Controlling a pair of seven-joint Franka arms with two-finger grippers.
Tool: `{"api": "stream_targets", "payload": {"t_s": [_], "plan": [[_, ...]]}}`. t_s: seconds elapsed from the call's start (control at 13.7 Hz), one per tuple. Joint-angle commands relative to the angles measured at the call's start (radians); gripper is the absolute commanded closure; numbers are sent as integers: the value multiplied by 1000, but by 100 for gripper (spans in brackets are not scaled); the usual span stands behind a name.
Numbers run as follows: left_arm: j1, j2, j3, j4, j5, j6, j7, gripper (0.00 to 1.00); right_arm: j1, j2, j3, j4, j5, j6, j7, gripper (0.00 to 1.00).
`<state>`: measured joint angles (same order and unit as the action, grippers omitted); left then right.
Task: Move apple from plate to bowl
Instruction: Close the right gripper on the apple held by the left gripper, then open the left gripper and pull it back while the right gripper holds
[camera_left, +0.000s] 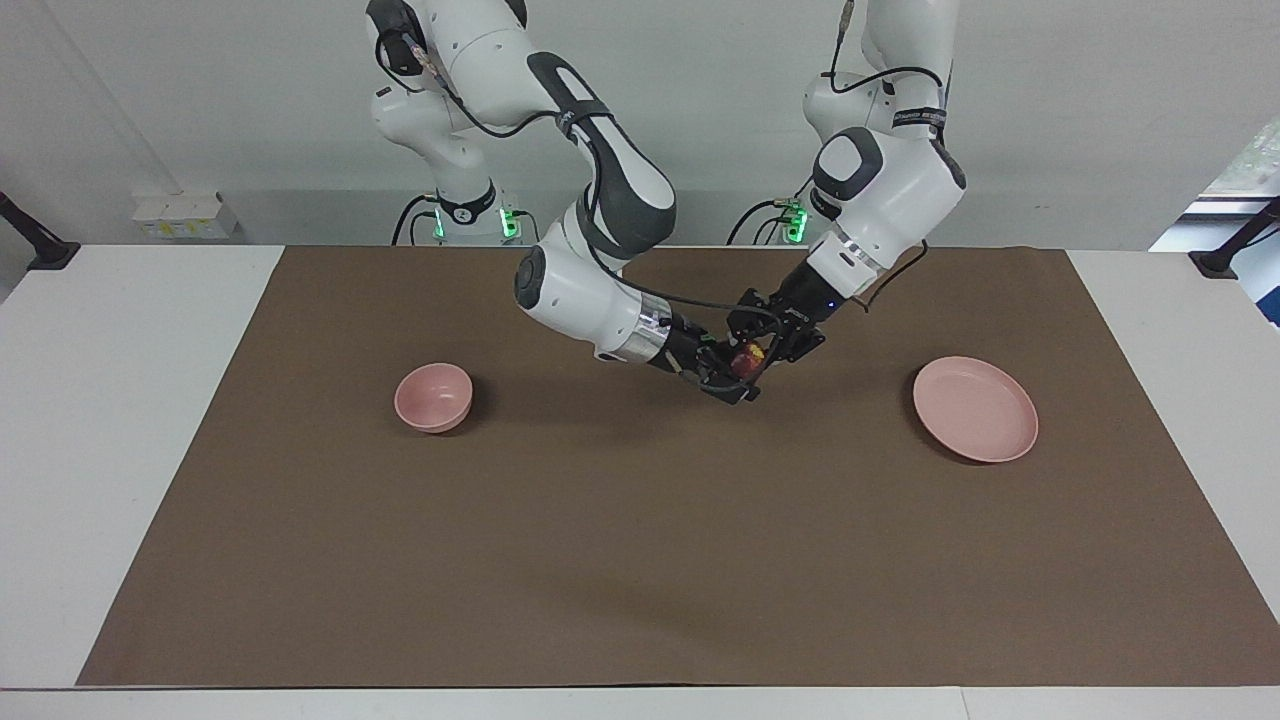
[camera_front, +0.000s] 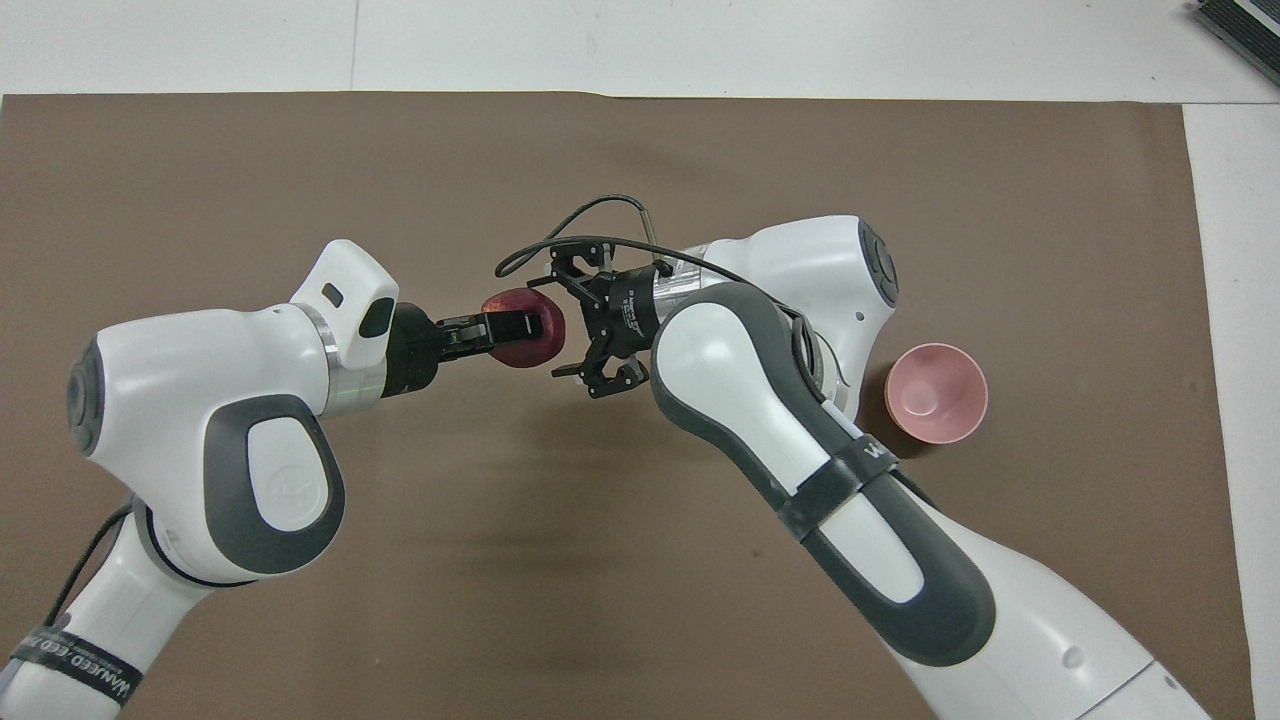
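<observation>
At mid-frame in both views the two grippers meet in the air above the brown mat (camera_left: 640, 520), and the small round dark red apple (camera_front: 522, 328) sits between them. In the overhead view the left gripper (camera_front: 520, 326) comes in from the lower left of the frame and its black fingers (camera_front: 505, 324) are pinched on the apple. The right gripper (camera_front: 582, 325), entering from the lower right, faces the apple with its jaws spread wide, one tip above and one below the fruit in the frame; whether they touch it cannot be told.

In the facing view the apple (camera_left: 746, 358) shows only as a red and yellow patch amid black finger parts, so the left gripper (camera_left: 757, 352) and right gripper (camera_left: 741, 375) are hard to separate there.

The small deep pale pink bowl (camera_left: 433, 396) stands on the mat at centre left of the facing view; in the overhead view the bowl (camera_front: 937, 392) is in full view beside the right arm. The wide shallow pale pink plate (camera_left: 975, 408) lies at centre right of the facing view, bare, and is hidden in the overhead view. A white table (camera_left: 120, 400) borders the mat.
</observation>
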<state>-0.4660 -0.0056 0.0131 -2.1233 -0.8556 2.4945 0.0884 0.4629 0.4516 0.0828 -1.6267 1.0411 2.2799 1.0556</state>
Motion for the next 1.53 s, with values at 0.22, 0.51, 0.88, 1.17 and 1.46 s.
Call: {"api": "stream_targets", "payload": {"t_s": [0.22,0.51,0.88,1.17,1.46], "plan": [[-16,7,15,31,-7,15,-29,23,-9,12,5,14,13,-5,9,58],[0,6,18,31,27,0,-16,0,-12,12,5,14,7,-13,-2,54],[95,7,21,31,263,-97,-12,0,-65,-19,-8,10,-70,-140,-118,67],[196,18,22,54,504,-193,-12,0,-113,-91,-5,36,-376,-252,-193,85],[303,41,25,204,828,-354,2,0,-132,-126,-8,106,-706,-388,-388,90]]}}
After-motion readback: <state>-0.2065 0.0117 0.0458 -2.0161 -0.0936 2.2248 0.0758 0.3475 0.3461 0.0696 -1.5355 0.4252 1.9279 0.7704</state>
